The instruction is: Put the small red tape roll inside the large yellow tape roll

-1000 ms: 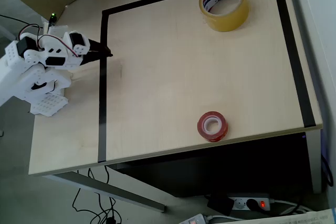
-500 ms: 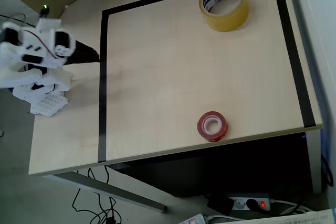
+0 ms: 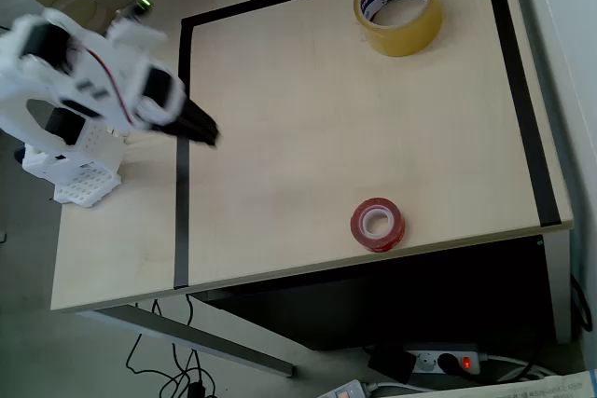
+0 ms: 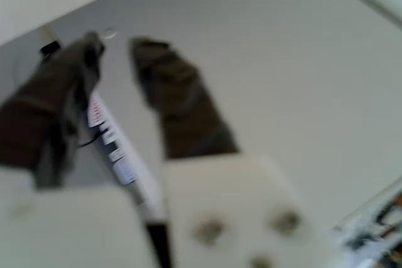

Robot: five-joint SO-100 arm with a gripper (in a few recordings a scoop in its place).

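Table point(image 3: 308, 137): a flat board of pale wood grain is carrying everything; strips of matte black tape point(image 3: 182, 156) are running along its left, top and right sides in the overhead view, marking out a rectangle.

Arm point(image 3: 79, 76): blocky white plastic, blurred, is reaching from the left edge of the table towards the middle in the overhead view.

Gripper point(image 3: 207, 130): two dark tapered fingers are hanging just inside the left tape strip, over bare wood. In the wrist view the gripper point(image 4: 116, 45) is showing a narrow gap between its blurred tips and is grasping nothing.

Large yellow tape roll point(image 3: 398, 8): a tall, glossy, see-through yellowish ring is lying flat near the top right corner of the table, its white core printed with blue and red letters.

Small red tape roll point(image 3: 377, 224): a low, see-through red ring with a white core is lying flat near the bottom edge of the table, right of middle, well apart from the yellow roll and from the gripper.
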